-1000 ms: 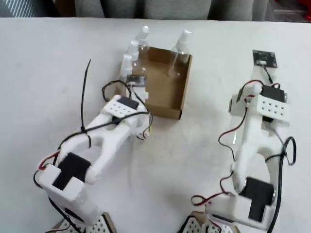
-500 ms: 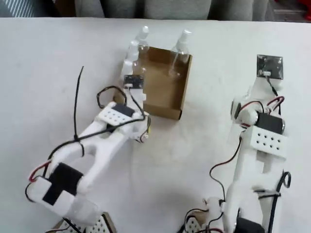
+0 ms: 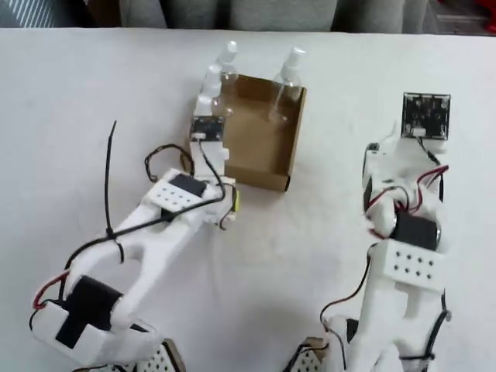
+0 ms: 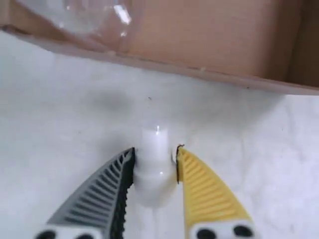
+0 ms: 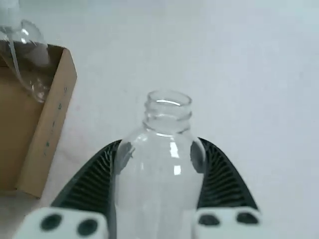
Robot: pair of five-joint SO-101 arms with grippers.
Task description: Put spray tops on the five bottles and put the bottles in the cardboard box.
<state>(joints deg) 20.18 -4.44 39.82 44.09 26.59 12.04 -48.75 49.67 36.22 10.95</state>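
L tool (image 4: 154,153) is closed narrow on a small white plastic spray top (image 4: 153,139), one end of it poking out past the tips. It sits low over the white tabletop (image 3: 310,232), just beside the near wall of the open brown cardboard box (image 3: 295,139), by its left-front corner.

R tool (image 5: 160,146) is clamped round the shoulder of a clear plastic bottle (image 5: 168,117). The neck is bare, mouth open, pointing out beyond the tips along the tool's line. Can't tell if the base touches the tabletop.

Four capped clear bottles (image 3: 288,77) are at the box: one in the far right corner, three in a row by the far left wall. Those three may be inside or just outside, can't tell.

Key relation: the top and the open neck are well apart. The bottle lies to the right of L tool, across open tabletop, w/ the box's front corner off to one side. This looks like the fifth bottle, the only one uncapped. Next move prob. needs both arms to meet mid-tabletop, w/ the top lined up on the bottle's long axis, right over the mouth. Risk: the small top could twist in the grip on contact.
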